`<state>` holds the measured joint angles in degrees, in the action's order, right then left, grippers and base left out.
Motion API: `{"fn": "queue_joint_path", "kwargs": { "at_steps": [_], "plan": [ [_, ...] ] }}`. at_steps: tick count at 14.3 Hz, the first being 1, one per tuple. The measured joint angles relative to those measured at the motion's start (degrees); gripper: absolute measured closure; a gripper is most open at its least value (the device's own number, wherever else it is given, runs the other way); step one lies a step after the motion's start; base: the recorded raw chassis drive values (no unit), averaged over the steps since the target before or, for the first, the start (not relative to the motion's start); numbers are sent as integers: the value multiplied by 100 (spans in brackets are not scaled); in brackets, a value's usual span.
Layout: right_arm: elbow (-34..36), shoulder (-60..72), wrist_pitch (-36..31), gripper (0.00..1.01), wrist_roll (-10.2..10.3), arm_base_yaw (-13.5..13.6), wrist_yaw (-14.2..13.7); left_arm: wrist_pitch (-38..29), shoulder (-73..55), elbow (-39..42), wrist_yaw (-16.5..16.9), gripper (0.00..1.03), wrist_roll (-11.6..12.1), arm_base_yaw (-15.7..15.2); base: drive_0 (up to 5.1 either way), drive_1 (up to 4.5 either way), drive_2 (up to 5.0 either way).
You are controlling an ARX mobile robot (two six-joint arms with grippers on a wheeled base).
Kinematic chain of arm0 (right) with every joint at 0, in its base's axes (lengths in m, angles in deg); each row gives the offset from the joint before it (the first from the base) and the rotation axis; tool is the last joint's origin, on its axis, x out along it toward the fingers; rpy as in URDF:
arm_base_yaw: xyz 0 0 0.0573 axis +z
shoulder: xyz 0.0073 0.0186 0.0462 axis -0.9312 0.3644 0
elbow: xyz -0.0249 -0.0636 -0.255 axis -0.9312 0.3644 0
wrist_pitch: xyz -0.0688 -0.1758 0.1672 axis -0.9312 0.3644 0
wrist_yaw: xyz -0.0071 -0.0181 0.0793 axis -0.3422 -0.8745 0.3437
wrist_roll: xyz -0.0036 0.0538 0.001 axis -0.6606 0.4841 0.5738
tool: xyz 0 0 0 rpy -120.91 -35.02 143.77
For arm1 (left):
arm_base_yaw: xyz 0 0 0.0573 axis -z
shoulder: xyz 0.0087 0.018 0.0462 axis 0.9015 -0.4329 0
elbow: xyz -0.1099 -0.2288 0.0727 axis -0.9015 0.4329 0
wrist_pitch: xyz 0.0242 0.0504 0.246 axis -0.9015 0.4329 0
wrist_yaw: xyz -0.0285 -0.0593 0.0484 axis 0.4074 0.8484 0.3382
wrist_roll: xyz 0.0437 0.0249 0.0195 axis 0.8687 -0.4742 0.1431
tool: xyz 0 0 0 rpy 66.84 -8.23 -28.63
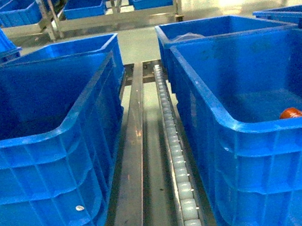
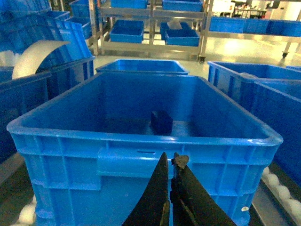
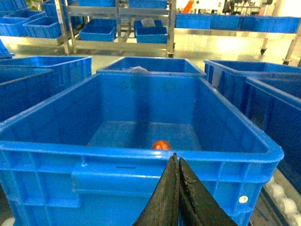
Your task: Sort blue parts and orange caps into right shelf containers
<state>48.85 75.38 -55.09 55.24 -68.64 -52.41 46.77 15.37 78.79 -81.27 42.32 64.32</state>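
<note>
We saw one orange cap [image 3: 161, 144] on the floor of the right crate [image 3: 141, 157], a dark block [image 2: 162, 121] in the left crate [image 2: 141, 141], at twelve o'clock from our tools, left tool [image 2: 171, 162] narrow, right tool [image 3: 176, 162] pressed closed, both holding nothing.

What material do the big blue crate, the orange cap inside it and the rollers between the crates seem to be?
Blue crate: moulded plastic, probably rigid, judging by its ribbed walls and thick rim with a dull sheen. Orange cap: glossy and rounded, likely plastic, though too small to be sure. Rollers: pale, smooth wheels, perhaps plastic, set in a shiny metal rail.
</note>
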Motion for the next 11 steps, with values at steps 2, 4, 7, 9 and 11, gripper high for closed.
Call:
{"fn": "queue_joint_path", "kwargs": {
  "at_steps": [2, 4, 7, 9, 11],
  "plan": [
    [11, -7, 35, 87, 2, 0, 9, -20, 0, 2, -2, 89, 2, 4, 0, 0, 0],
    [11, -7, 55, 61, 2, 0, 11, -20, 0, 2, -2, 62, 2, 4, 0, 0, 0],
    [11, -7, 52, 1, 7, 0, 11, -20, 0, 2, -2, 3, 4, 4, 0, 0, 0],
    [11, -7, 55, 3, 4, 0, 11, -20, 0, 2, -2, 5, 17, 4, 0, 0, 0],
    [11, -7, 52, 3, 4, 0, 11, -22, 0, 2, -2, 5, 17, 4, 0, 0, 0]
  ]
}}
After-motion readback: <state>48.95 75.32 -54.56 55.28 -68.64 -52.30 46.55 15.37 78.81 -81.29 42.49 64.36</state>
